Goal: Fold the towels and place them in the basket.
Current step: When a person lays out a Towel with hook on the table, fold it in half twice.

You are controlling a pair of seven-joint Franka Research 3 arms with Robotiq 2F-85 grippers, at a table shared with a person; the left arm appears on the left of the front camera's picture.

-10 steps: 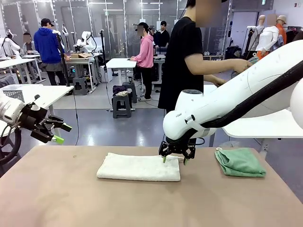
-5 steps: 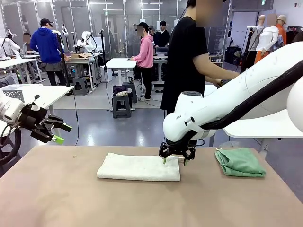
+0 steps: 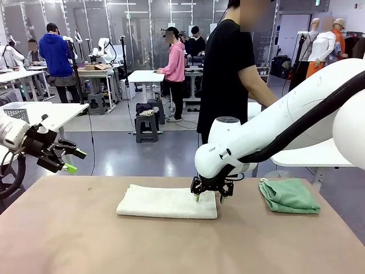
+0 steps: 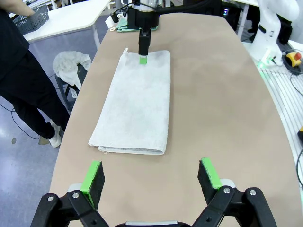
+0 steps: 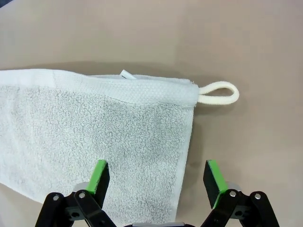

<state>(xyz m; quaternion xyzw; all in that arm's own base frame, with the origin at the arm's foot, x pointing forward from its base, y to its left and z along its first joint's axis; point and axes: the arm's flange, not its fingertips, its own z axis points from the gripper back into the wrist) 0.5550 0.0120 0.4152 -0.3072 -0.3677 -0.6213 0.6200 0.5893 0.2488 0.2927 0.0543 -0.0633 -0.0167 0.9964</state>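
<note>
Front view, desk (image 3: 85,240): a tan top is seen, with a folded cream-white towel (image 3: 167,202) laid flat near the middle and a bunched mint green towel (image 3: 288,196) set well apart at the right side.
Right wrist view, towel corner: a terry weave and a hemmed band are shown along the far edge of the cream-white towel (image 5: 94,137); a small white label tab (image 5: 126,74) is seen at the hem, and a cream hanging loop (image 5: 218,92) lies on the desk just past the corner.
Right gripper (image 3: 210,197): it is held low over the right end of the cream-white towel, fingers pointed down; the jaws are spread apart and nothing is clamped. Whether the pads touch the cloth cannot be told.
Right gripper, own camera (image 5: 156,177): one green pad is placed over the towel, the other over bare desk beside the towel's edge.
Left gripper (image 3: 69,160): it is raised off the desk's left side, jaws spread wide, nothing held.
Left wrist view: the left gripper (image 4: 152,174) is aimed along the cream-white towel (image 4: 137,101), short of its near end.
Person (image 3: 227,68): a black-shirted figure is seen standing beyond the far edge of the desk.
</note>
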